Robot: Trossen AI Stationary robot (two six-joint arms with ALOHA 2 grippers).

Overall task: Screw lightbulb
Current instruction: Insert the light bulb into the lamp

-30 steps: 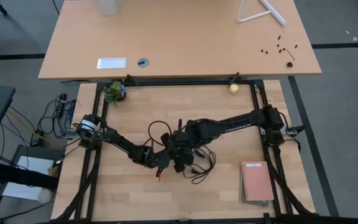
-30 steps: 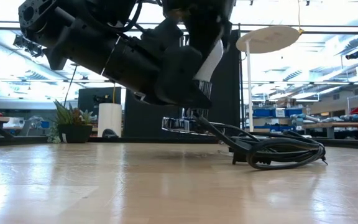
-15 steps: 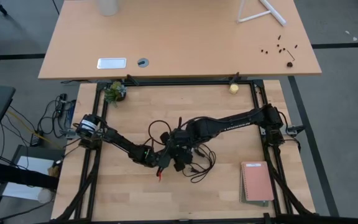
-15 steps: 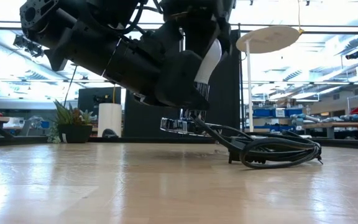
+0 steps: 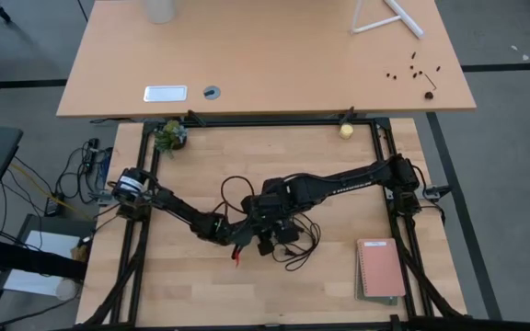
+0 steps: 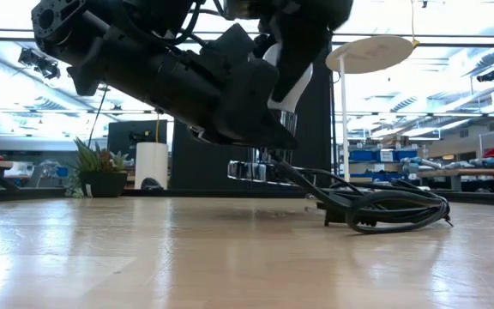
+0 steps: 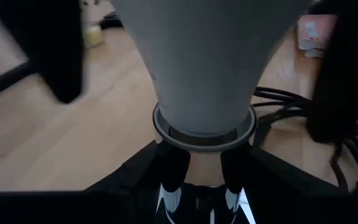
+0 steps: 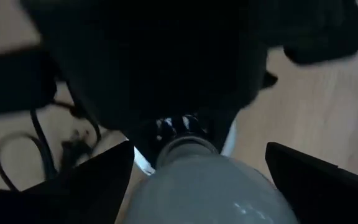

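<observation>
Overhead picture of my wooden table, read as a clock face with 12 at the far edge; my left arm reaches in from 9 o'clock and my right arm from 3 o'clock, and they meet just toward 6 o'clock of the middle.

A pink notebook lies flat toward 4 o'clock, well apart from both arms; a black cord lies in loose loops on the wood just toward 3 o'clock of the meeting point; a small potted plant stands at the 11 o'clock corner.

My left gripper is clamped round the neck of the socket, a silver disc held clear above the table, level, with the cord running off it; my right gripper is over the same spot, its two dark fingers spread wide and holding nothing.

The lightbulb is white and sits in the socket above the silver disc, tilted, its rounded head between my spread right fingers with a gap on each side, and its grey collar directly above my left fingertips.

A pale-yellow ball rests at the far edge toward 1 o'clock, well apart from everything else.
</observation>
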